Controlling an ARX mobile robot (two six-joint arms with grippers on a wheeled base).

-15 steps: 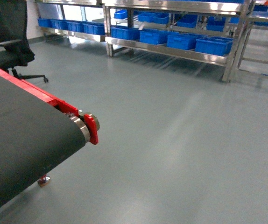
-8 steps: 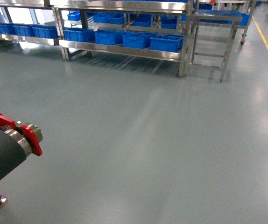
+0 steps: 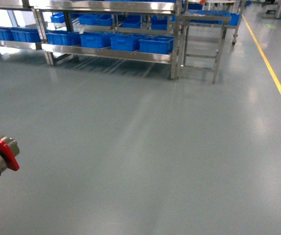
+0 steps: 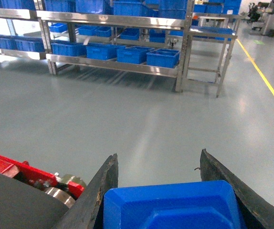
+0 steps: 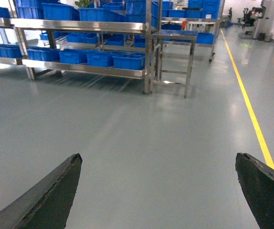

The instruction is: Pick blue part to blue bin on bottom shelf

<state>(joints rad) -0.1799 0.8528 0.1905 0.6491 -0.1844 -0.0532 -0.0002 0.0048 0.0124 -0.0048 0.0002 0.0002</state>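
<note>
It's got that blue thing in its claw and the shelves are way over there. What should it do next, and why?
Probably drive forward across the open grey floor toward the bottom shelf. The left gripper already holds the blue part between its fingers, the right gripper is open and empty, and the blue bins sit far beyond reach.
</note>
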